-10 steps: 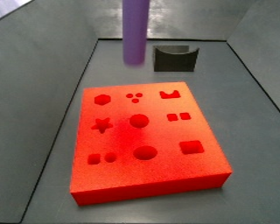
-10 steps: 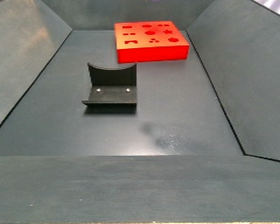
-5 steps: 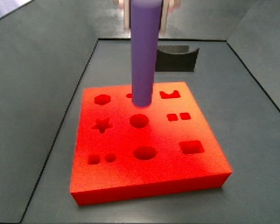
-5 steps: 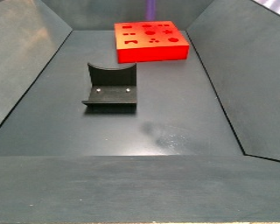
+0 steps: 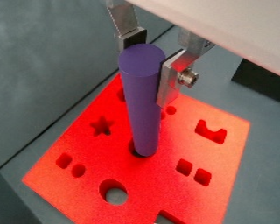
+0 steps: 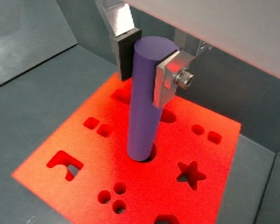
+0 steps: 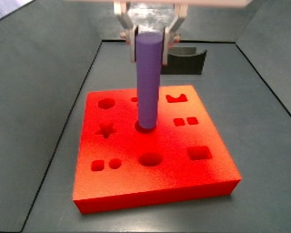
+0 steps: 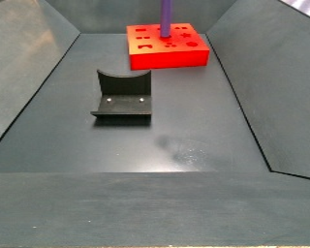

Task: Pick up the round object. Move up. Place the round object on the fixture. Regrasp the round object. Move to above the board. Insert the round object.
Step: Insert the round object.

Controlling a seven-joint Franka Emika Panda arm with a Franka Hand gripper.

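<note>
The purple round object (image 7: 145,82) stands upright with its lower end just over the round hole in the middle of the orange-red board (image 7: 124,182). My gripper (image 7: 152,32) is above the board, shut on the peg's top end. Both wrist views show the peg (image 5: 143,96) (image 6: 145,96) between the silver fingers (image 5: 168,79) (image 6: 166,77), its foot just over the hole. In a side view the peg (image 8: 166,17) rises from the far board (image 8: 170,55). The dark fixture (image 8: 123,97) stands bare on the floor nearer the camera, and behind the board in a side view (image 7: 189,60).
Grey bin walls slope up round the floor (image 8: 184,145). The board's other holes, star (image 7: 106,130), hexagon (image 7: 106,104), oval (image 7: 151,160) and squares (image 7: 198,152), lie round the peg.
The gripper has come down into view with the peg. The peg's lower end has come down to just over the round middle hole.
</note>
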